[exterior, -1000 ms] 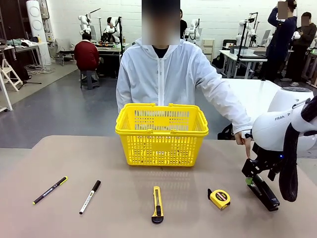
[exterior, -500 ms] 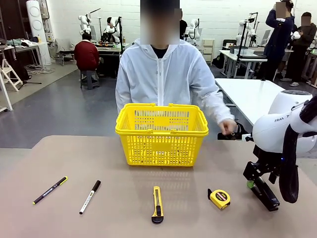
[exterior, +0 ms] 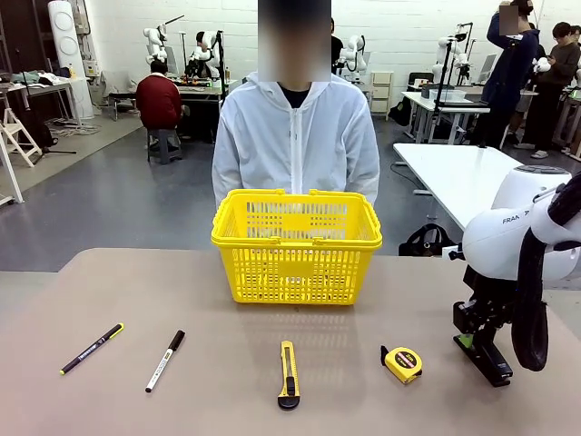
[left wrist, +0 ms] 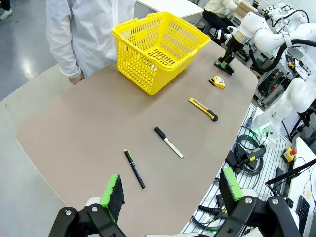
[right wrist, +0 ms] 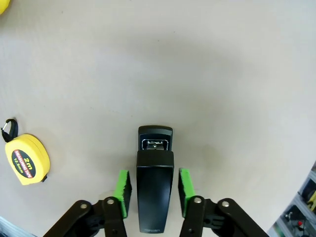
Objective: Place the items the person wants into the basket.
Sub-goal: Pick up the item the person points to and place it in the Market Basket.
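Note:
The yellow basket (exterior: 296,245) (left wrist: 158,44) stands at the table's far middle, in front of the person (exterior: 295,136) in a white jacket. The white marker with a black cap (exterior: 164,361) (left wrist: 168,142) lies front left. Front right lies the yellow tape measure (exterior: 403,363) (right wrist: 27,159). My right gripper (exterior: 467,338) (right wrist: 153,180) is low at the right, closing around a black stapler (exterior: 487,359) (right wrist: 155,148) that rests on the table, a green pad at each of its sides. My left gripper (left wrist: 172,186) hangs open high over the table's left end, holding nothing.
A black pen with a yellow tip (exterior: 92,348) (left wrist: 135,169) lies at the far left beside the marker. A yellow utility knife (exterior: 288,374) (left wrist: 203,109) lies front centre. The person's hands are down behind the table edge.
The person's hand, which pointed down beside my right gripper, has drawn back out of sight. My right gripper is closing around the black stapler. The left arm has not moved.

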Robot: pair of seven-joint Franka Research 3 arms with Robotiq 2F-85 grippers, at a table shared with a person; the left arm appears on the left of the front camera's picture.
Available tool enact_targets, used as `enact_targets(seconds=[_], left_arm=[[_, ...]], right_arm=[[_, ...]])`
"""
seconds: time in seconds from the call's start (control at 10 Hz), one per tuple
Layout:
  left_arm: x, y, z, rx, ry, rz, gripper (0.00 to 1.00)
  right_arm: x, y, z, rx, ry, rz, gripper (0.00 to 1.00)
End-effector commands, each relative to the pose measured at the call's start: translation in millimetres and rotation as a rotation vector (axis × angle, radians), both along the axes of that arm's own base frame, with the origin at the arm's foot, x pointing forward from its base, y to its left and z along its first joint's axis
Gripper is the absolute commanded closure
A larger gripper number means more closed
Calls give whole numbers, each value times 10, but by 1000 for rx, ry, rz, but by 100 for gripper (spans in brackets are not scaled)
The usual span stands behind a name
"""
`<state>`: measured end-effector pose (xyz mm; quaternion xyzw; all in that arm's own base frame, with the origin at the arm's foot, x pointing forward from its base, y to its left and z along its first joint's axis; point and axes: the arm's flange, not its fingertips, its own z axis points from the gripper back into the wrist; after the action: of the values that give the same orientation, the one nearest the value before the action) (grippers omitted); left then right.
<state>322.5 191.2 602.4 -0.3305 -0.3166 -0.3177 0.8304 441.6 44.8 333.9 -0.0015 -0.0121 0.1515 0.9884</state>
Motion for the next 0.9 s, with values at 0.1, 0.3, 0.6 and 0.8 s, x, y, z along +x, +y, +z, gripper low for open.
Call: enact_targets(seconds=[0.1, 0.3, 0.6, 0.8], left_arm=[[-1, 20, 10, -9, -22, -17, 0], [-1, 20, 10, -9, -22, -17, 0], [-1, 20, 10, -9, -22, -17, 0], [-1, 20, 10, -9, -22, -17, 0]], right_arm=[[26, -49, 27, -4, 14, 5, 97], [4, -72, 102, -13, -5, -11, 100], [-485, 20, 1081, -120, -34, 22, 100], [-758, 111, 1978, -129, -105, 28, 100]])
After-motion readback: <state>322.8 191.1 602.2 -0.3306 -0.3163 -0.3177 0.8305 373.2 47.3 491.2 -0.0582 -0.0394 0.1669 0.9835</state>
